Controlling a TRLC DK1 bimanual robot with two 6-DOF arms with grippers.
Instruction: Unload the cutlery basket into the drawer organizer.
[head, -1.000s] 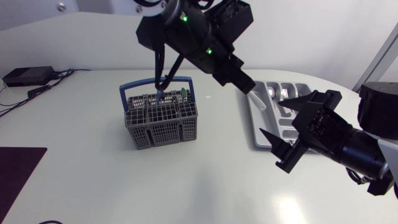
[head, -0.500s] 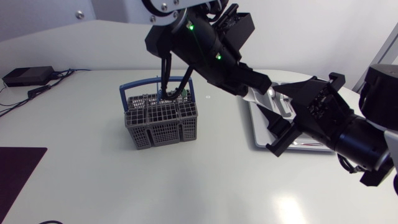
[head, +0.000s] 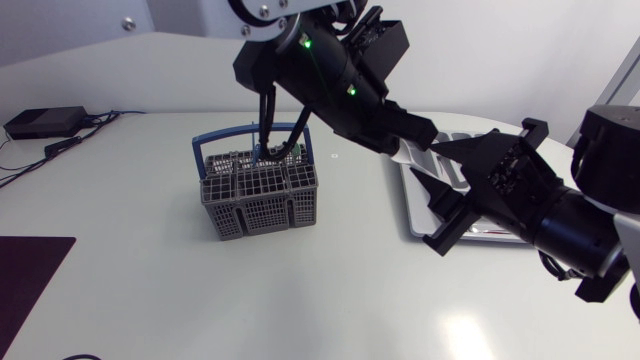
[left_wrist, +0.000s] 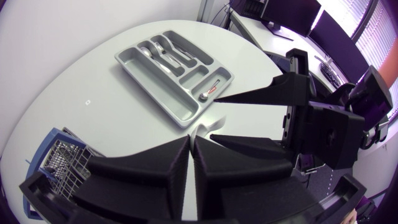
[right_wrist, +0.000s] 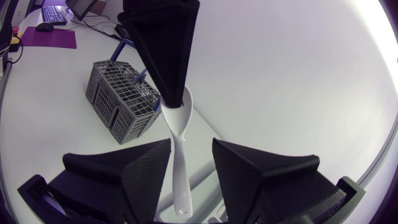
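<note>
since half a second ago, only a slight creep of the right gripper up and in around the spoon; hardly any shift of the left gripper. over the full second, a clear move of the right gripper in toward the left one, and a re-angling of the left arm.

left gripper pinched narrow on the white spoon's bowl, one finger on each side, handle hanging down out of it. right gripper about half open, one finger on either side of that handle and just beside it; cannot tell of any touch.

tray ahead of and under both grippers in the left wrist view, with cutlery lying in several of its compartments.

basket behind the left gripper and well apart from the right one, upright on the table, blue handle raised, a green-tipped piece standing in a back compartment.
</note>
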